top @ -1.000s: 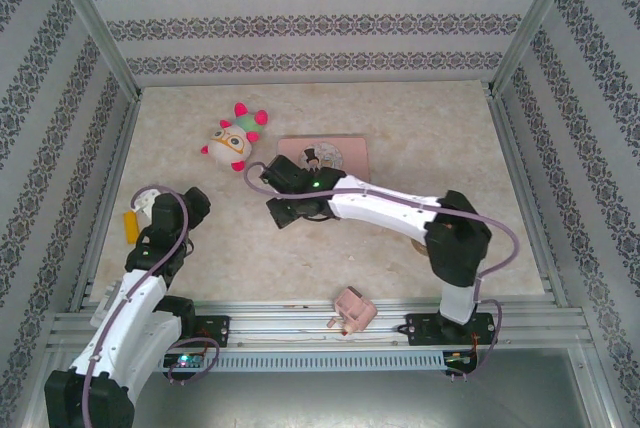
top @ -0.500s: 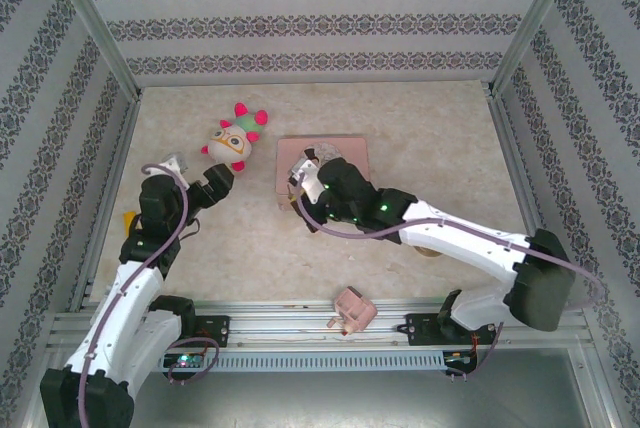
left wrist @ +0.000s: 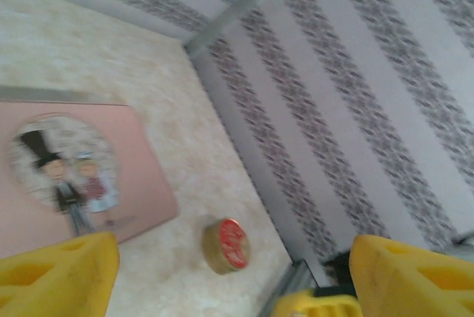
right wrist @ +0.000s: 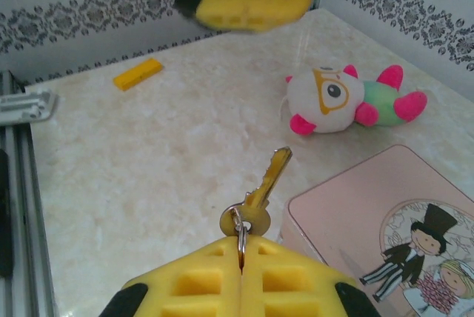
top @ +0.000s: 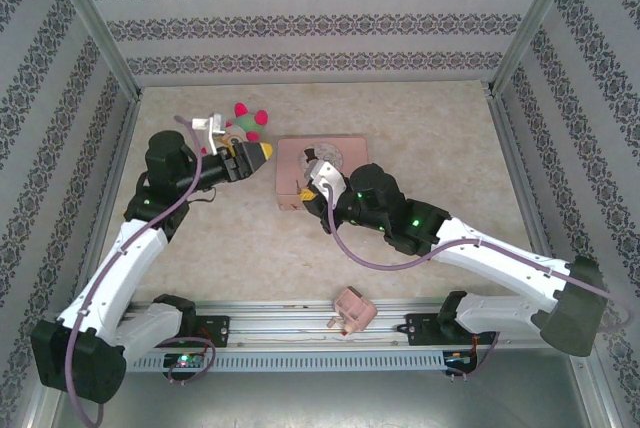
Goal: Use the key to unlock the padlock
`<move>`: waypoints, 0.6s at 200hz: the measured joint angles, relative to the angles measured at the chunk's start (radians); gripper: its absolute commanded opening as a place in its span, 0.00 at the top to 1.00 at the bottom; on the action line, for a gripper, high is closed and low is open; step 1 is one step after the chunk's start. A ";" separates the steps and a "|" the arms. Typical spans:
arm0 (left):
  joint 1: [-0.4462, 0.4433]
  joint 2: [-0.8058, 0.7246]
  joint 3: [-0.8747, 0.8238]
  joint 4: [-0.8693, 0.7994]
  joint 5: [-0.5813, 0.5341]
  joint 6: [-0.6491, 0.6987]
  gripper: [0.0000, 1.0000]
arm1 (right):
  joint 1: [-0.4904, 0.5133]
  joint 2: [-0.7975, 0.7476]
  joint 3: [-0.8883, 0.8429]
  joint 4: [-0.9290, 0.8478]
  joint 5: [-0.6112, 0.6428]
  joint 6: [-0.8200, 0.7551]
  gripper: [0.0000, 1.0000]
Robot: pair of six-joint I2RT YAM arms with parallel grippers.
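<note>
At left, my left pincer (top: 258,153) hangs over the table (top: 420,128) just beside a plush toy (top: 245,118). Its yellow fingers (left wrist: 59,269) are spread wide, with nothing between them. A small yellow block (right wrist: 138,73) lies flat on the table, well apart from the toy and close to a metal rail (right wrist: 22,106).

At centre, my right pincer (right wrist: 241,247) has its fingers pressed together on a silver ring (right wrist: 238,222). From this ring the key (right wrist: 268,178) sticks out, brass-coloured in this light. The key is in the air over bare table, just beside the near corner of the pink tin (top: 350,153), and its blade points toward the toy. One yellow finger of my left pincer shows blurred above it in the right wrist view.

To the right of the key, the tin lies flat with its lid up, showing a drawn couple in wedding dress. Beyond the tin, my left wrist view shows a small round red-topped object (left wrist: 226,245) on the table, near the tin's corner and close to the wall. A pink plug-like block (top: 352,308) rests on the front rail between my two arm bases.
</note>
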 measured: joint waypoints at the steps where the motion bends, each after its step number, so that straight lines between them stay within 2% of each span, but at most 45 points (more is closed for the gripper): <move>1: -0.002 0.002 0.004 -0.003 0.002 0.002 0.22 | 0.000 0.000 0.000 -0.002 0.001 -0.001 1.00; 36: -0.105 0.060 0.151 -0.160 0.073 0.134 0.35 | 0.000 0.000 0.019 -0.069 0.031 -0.047 1.00; 80: -0.168 0.141 0.241 -0.417 0.053 0.309 0.46 | 0.000 0.000 0.022 -0.103 0.042 -0.069 1.00; 120: -0.219 0.201 0.251 -0.510 0.046 0.384 0.56 | 0.000 0.000 0.022 -0.112 0.042 -0.072 1.00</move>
